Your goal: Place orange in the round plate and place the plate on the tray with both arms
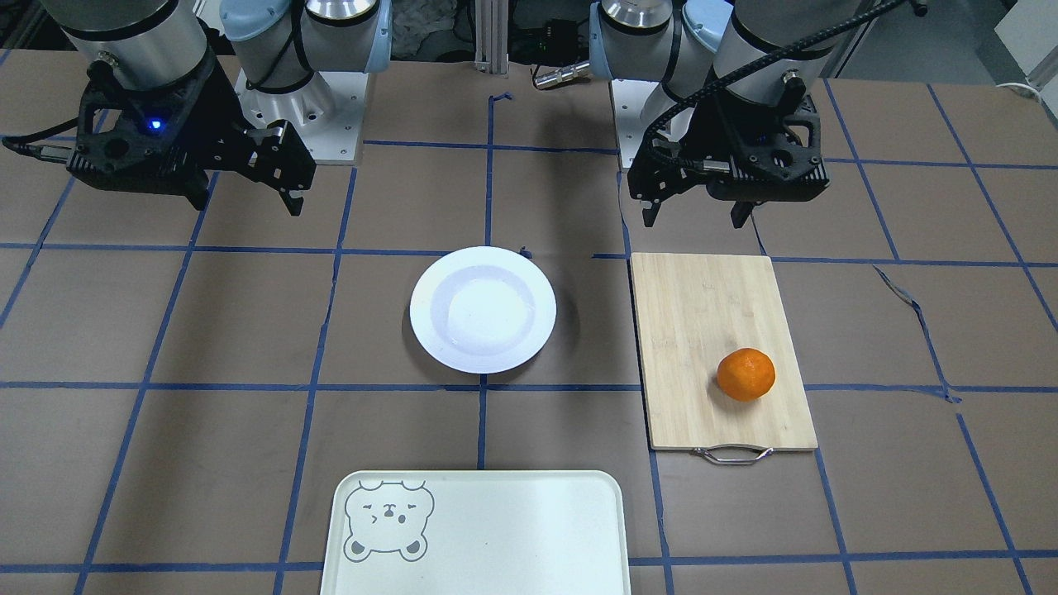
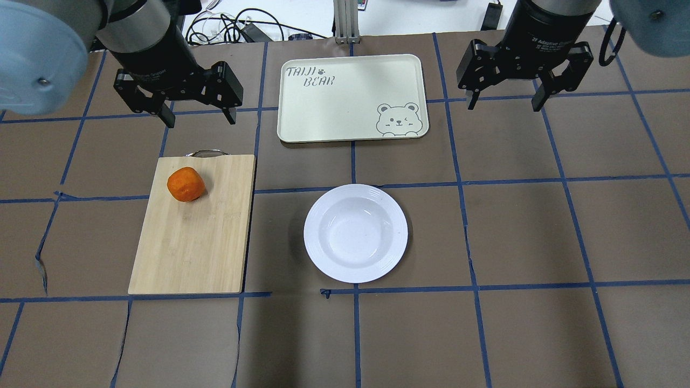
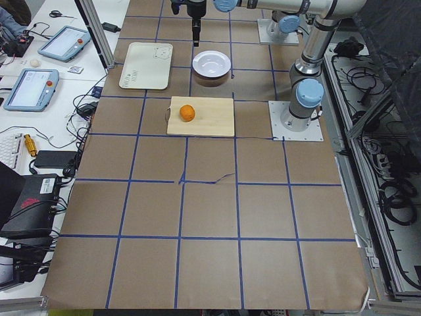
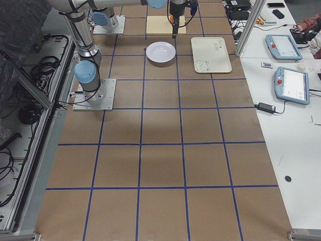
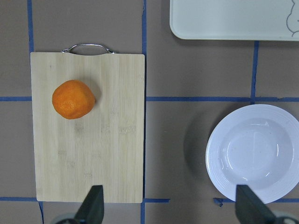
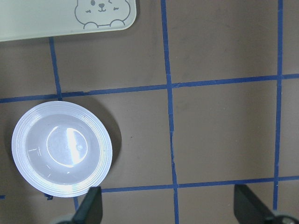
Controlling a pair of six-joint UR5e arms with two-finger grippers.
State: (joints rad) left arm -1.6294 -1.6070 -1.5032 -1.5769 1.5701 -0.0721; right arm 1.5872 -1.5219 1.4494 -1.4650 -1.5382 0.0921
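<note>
the left jaws are spread wide and hold nothing; the left arm [image 2: 145, 32] carries them high in the air by the bamboo cutting board [image 2: 194, 242]. the right jaws are just as wide and empty, held up by the right arm [image 2: 550, 21] out to the side of the plate. the orange [image 2: 186, 184] sits on the cutting board, near its handle end and toward its outer edge. the round plate [image 2: 356, 237] lies empty on the tabletop [image 2: 539, 231], between the board and the right arm's side, apart from both board and tray. the tray lies flat at the far edge, bear face at the corner nearest the plate.
</note>
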